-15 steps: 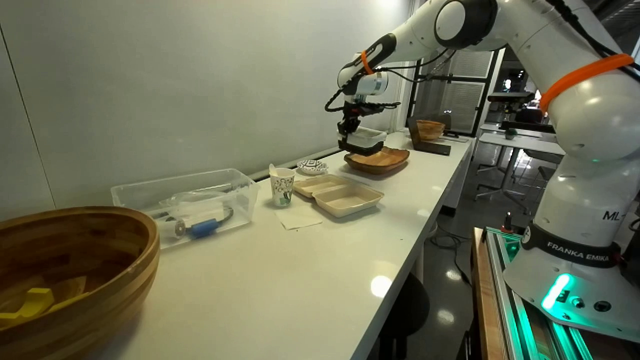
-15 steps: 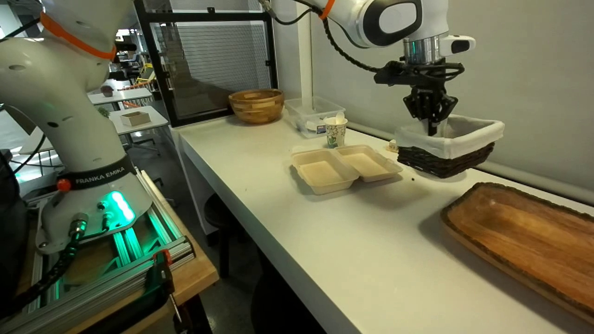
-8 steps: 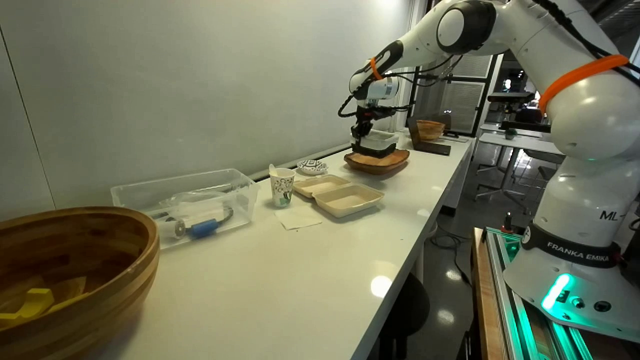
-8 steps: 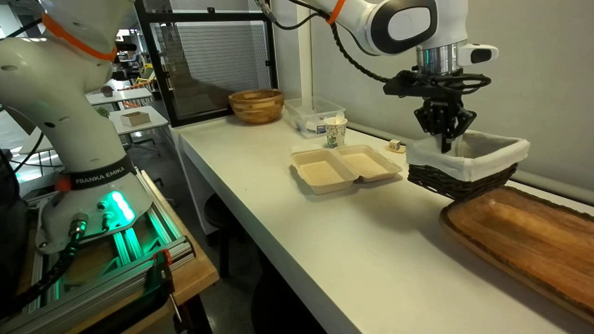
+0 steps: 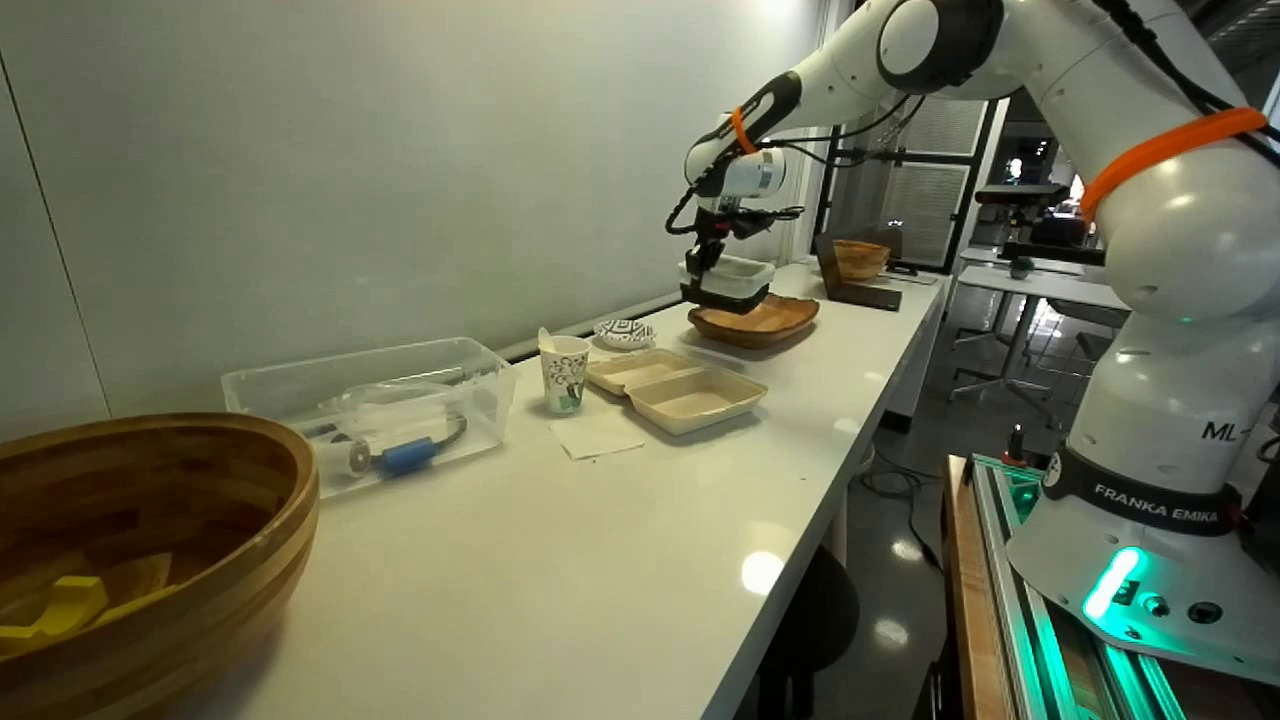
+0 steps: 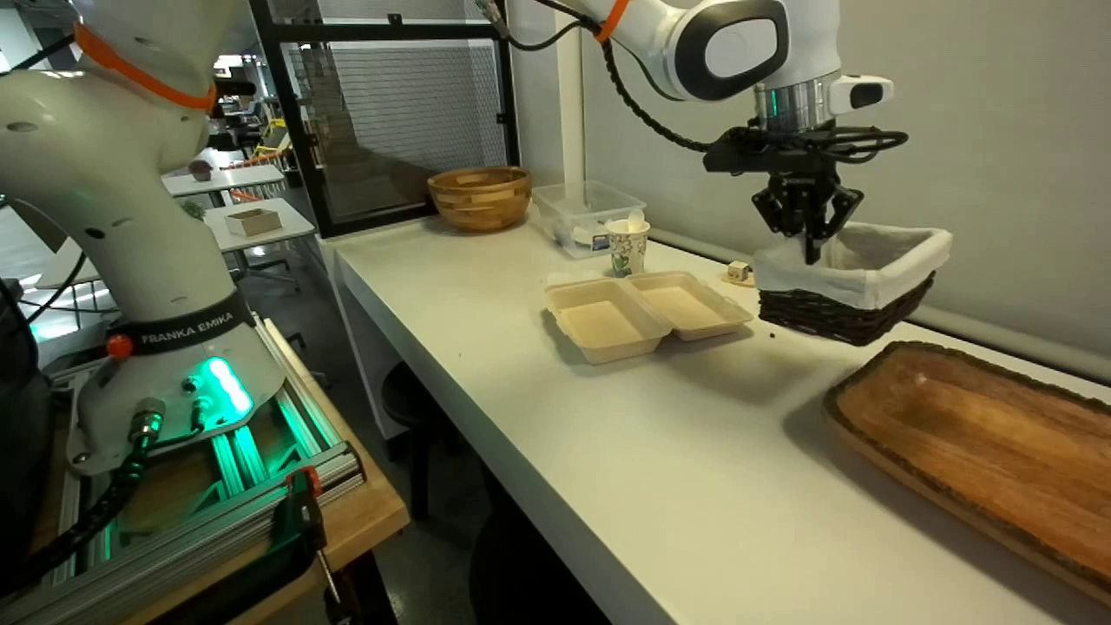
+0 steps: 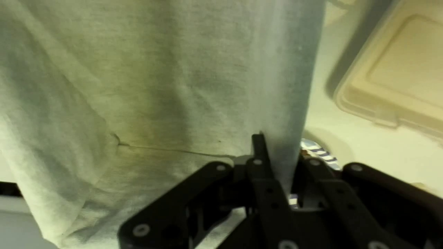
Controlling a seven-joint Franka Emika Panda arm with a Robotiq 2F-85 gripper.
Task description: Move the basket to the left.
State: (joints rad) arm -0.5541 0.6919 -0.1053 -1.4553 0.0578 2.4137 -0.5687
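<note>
Got the gripper [image 6: 812, 252] pinched narrow on the cloth-lined rim of the basket [image 6: 855, 288], with one finger inside the lining and one outside, going by the wrist view. Hanging just under the gripper in both exterior views, up off the tabletop [image 6: 608, 425], so put grasp and lift down as done. As for the carry to the left, maybe partway, maybe nearly there, impossible to say with no target marked. Definitely not set down yet. Worth noting the open takeout container [image 6: 647, 304] near one side of the gripper and the wooden tray [image 6: 989, 434] lower down, off the opposite side. Left to do, at a guess: finish the shift, lower straight down, let go, back off.
</note>
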